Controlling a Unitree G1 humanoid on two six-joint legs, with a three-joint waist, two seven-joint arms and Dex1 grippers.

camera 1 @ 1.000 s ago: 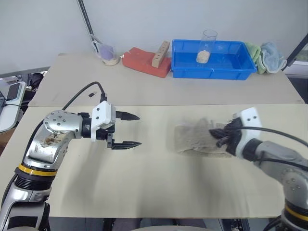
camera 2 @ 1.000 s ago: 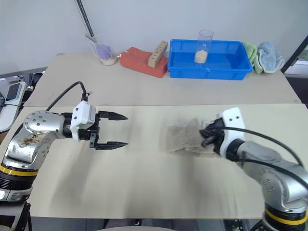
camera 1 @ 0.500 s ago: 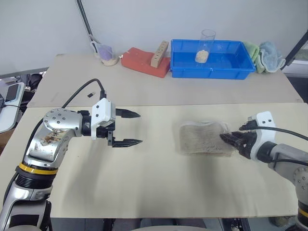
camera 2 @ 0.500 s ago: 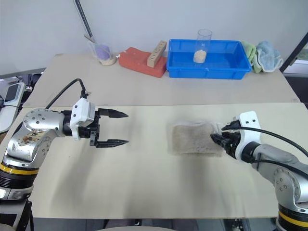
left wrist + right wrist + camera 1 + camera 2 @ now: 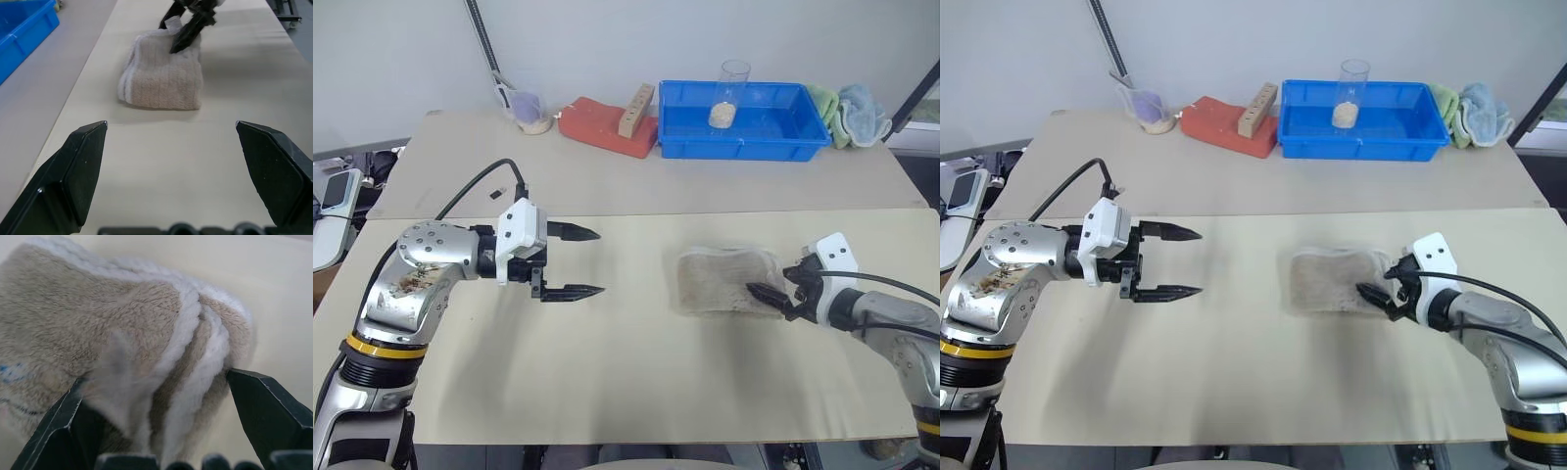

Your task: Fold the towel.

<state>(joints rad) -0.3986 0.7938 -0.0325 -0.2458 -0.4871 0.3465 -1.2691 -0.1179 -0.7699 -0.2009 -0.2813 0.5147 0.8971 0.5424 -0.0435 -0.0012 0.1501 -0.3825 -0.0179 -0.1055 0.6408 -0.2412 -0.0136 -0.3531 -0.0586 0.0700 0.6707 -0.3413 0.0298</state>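
Head view: towel [image 5: 722, 281] folded on table, R tool [image 5: 775, 290] open at its edge, L tool [image 5: 578, 262] open

The small beige-grey terry towel with white piped edging [image 5: 724, 281], bunched and lifted a second ago, now lies folded flat on the table. The right gripper [image 5: 773, 297] opens from its closed grip and sits lower at the towel's right edge.

Towel [image 5: 122, 357] underside, hidden against table [image 5: 636, 372].
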